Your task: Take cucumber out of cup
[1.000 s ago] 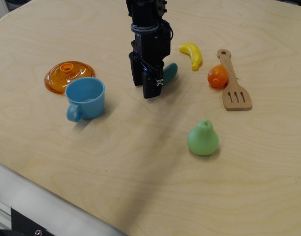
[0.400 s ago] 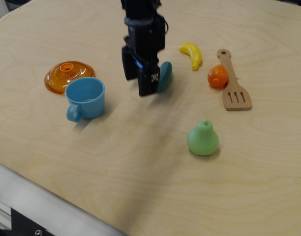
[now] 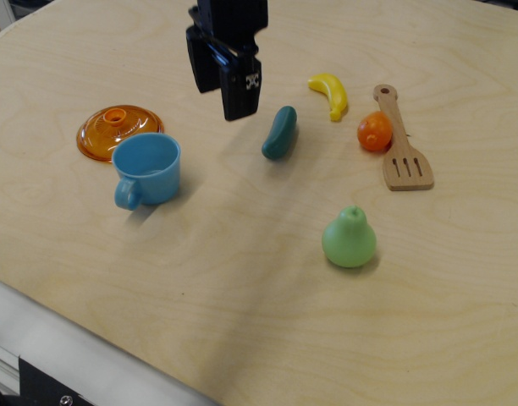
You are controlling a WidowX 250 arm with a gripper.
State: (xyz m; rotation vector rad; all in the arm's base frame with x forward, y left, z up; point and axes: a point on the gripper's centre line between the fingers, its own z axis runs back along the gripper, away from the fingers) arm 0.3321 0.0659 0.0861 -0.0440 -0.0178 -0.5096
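Observation.image, the only view, looks down on a pale plywood table (image 3: 242,279) with the gripper (image 3: 223,85) hanging above it near the top of the frame, its two dark fingers spread apart with a visible gap and nothing between them. The cucumber (image 3: 279,133) lies flat on the wood just to the right of and below the fingertips as the camera sees it, clear of them and not touched by either finger. Its long axis runs roughly up and down in the frame with a slight lean, the upper end tipped toward the right, so it sits nearly parallel to the fingers' own length. It is a smooth, dark teal-green oblong with rounded ends and a faint sheen, resting on its side with a soft shadow beneath. The cup (image 3: 149,169), a light blue mug with its loop handle toward the lower left, stands upright well apart from the cucumber on the far side of the gripper, and its open mouth shows only blue interior. Judging by this layout, the cucumber is already out of the cup and the task looks essentially done; any further move is probably just the arm clearing away from the freed toy.
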